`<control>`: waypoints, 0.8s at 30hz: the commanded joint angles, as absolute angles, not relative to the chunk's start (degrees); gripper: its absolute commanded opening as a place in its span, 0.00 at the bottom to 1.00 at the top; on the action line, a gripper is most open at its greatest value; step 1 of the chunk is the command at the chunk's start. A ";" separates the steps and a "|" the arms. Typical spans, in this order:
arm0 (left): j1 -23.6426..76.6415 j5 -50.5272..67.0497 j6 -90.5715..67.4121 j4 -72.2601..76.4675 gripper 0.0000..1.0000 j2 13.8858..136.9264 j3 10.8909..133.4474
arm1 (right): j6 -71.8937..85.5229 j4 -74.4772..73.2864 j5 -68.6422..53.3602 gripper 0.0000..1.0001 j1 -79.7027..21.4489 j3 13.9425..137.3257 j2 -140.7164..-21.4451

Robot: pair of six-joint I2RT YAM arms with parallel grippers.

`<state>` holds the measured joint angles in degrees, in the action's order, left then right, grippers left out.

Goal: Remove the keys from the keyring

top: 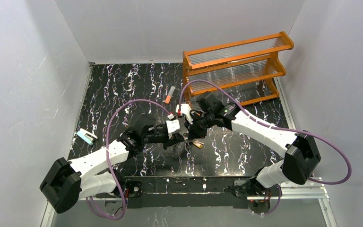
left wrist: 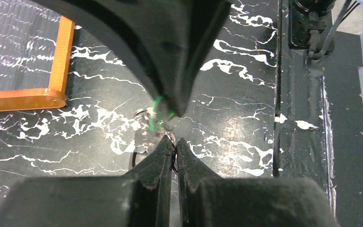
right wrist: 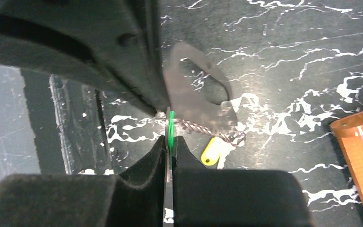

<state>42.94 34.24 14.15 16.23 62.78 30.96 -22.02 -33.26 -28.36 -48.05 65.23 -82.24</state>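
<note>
Right fingers (right wrist: 164,146) pinched shut on green key (right wrist: 171,125); left fingers (left wrist: 169,151) clamped on keyring (right wrist: 194,94); yellow key (right wrist: 210,153) loose on the table

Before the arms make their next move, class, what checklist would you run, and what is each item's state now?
1. Grip: right gripper shut on green key: ok.
2. Hold: left gripper pinching keyring: cannot tell; fingers shut, contact hidden.
3. Release: green key free of keyring: not ok; twisted link runs from it.
4. Release: yellow key free: ok; it lies loose on the table.
5. Clearance: orange rack apart from both grippers: ok.
</note>
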 commanded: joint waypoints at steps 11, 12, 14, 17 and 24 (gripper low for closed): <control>44.34 32.84 15.29 17.05 0.24 60.32 29.44 | -22.32 -29.76 -31.37 0.01 -47.10 66.66 -79.71; 44.30 32.27 15.36 17.05 0.25 60.23 29.38 | -22.32 -29.98 -31.79 0.01 -47.11 66.70 -79.79; 44.39 30.96 15.38 17.05 0.26 60.04 29.27 | -22.41 -30.35 -32.53 0.01 -46.98 66.95 -79.97; 44.38 28.32 15.16 17.24 0.27 59.86 29.16 | -22.50 -30.50 -33.20 0.01 -47.11 67.19 -79.98; 44.31 25.36 13.69 20.12 0.20 58.98 28.08 | -22.21 -28.91 -33.35 0.01 -47.09 66.24 -79.23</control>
<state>44.07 27.31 14.20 17.67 60.75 29.34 -22.17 -31.38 -31.68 -47.27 65.14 -81.69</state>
